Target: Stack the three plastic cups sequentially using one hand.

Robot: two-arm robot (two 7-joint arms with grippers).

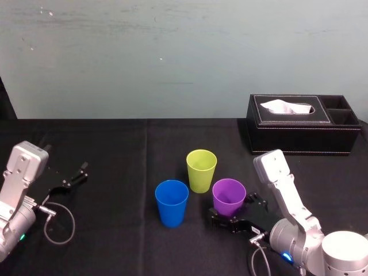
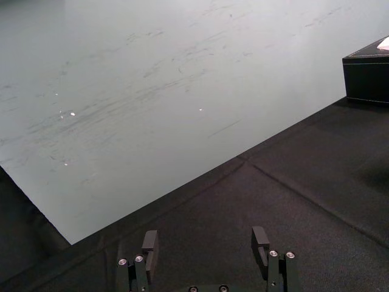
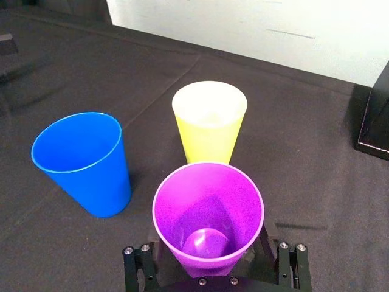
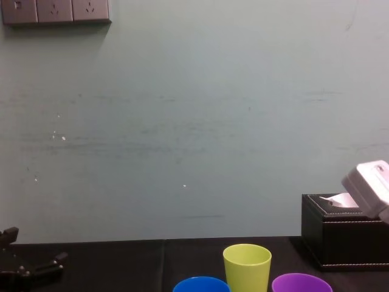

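Three plastic cups stand upright close together on the black table: a yellow-green cup point(image 1: 201, 170) at the back, a blue cup point(image 1: 171, 202) front left, and a purple cup point(image 1: 229, 195) front right. My right gripper point(image 1: 232, 208) is open, with its black fingers on either side of the purple cup's point(image 3: 206, 219) lower body. The right wrist view shows the blue cup point(image 3: 82, 161) and yellow-green cup point(image 3: 209, 121) just beyond it. My left gripper point(image 1: 75, 175) rests open and empty at the table's left side, far from the cups.
A black leather tissue box point(image 1: 305, 123) stands at the back right, behind my right arm. A pale wall runs along the table's far edge point(image 2: 243, 155). Bare black cloth lies left of the cups and in front of them.
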